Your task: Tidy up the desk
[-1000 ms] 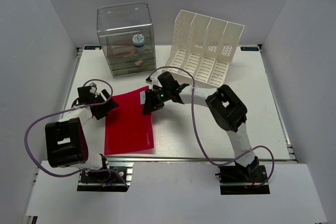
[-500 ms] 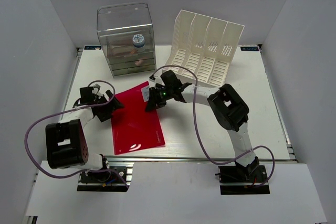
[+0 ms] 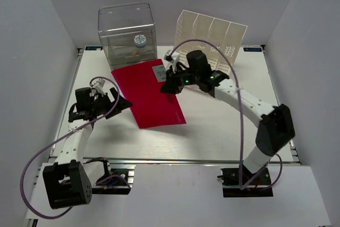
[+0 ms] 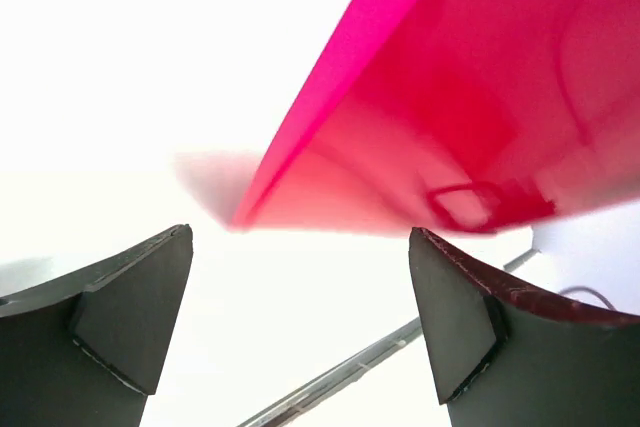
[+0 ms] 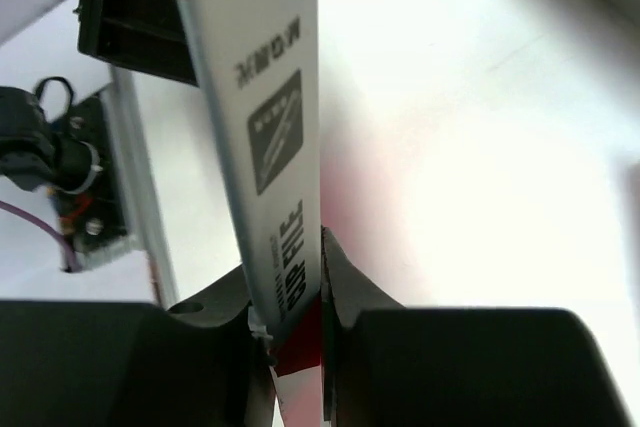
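Left pincer (image 3: 121,102): spread wide and empty, raised over the left side of the desk (image 3: 223,131), just beside the near-left edge of the red folder (image 3: 151,94). In its wrist view we see both fingers (image 4: 130,312) parted and the folder's underside ahead.
Right pincer (image 3: 170,82): pressed together on the folder's white label strip (image 5: 285,277), so this arm alone carries the sheet.
Red folder: tilted and held off the tabletop, with a shadow beneath it, roughly between the two arms and toward the far half.
Desk: the broad white top with silver rails runs under everything; we see bare surface on its right half.
File rack (image 3: 212,38): white and slotted, standing at the far edge behind the right arm. From above we see nothing in its slots.
Drawer box (image 3: 127,35): clear plastic, at the far left. There are small items inside that we cannot name.
Done, in our judgement: the folder is picked up and in transit.
Left, in our judgement: it has not yet been filed. The rack looks like the likely home, and that placing would come next.
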`<state>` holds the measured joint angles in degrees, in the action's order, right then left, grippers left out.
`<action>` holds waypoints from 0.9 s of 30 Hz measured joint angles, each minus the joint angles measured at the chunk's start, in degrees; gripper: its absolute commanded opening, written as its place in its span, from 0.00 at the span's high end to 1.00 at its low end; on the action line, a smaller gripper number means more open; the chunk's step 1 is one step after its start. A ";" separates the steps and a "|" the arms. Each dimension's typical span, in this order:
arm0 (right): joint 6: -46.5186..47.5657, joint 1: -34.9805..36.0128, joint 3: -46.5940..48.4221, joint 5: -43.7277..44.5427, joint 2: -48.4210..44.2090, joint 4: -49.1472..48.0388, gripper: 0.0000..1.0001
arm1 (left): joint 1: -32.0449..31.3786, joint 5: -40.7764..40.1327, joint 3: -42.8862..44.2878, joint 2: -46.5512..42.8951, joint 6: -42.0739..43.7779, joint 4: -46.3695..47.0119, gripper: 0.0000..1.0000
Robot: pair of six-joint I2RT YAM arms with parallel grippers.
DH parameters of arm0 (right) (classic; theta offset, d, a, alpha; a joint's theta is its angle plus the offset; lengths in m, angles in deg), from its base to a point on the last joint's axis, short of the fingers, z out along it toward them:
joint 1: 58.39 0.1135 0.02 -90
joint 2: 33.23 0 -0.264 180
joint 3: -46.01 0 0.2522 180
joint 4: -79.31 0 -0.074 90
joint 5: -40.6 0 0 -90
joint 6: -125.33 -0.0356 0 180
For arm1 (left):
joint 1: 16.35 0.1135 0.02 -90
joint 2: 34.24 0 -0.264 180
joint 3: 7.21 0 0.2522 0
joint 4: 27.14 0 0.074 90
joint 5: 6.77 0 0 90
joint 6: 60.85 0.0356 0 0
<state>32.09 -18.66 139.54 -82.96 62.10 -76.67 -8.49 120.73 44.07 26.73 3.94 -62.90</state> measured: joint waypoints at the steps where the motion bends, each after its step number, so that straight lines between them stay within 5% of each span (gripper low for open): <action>1: 1.99 -0.52 0.11 0.61 -1.97 1.25 1.00 | 0.00 0.96 -0.90 -1.16 -0.33 0.90 0.02; 14: 14.67 -9.09 0.74 11.06 -18.86 11.56 1.00 | -0.07 6.99 -3.43 -8.55 -0.79 2.95 0.02; 27: 13.31 -15.26 0.20 32.00 -31.98 5.49 1.00 | -0.28 7.56 -5.07 -9.73 -1.25 4.28 0.02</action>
<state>45.40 -33.92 139.74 -50.97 30.12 -71.18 -8.78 128.29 39.00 17.01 2.69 -58.61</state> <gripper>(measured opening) 0.206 0.979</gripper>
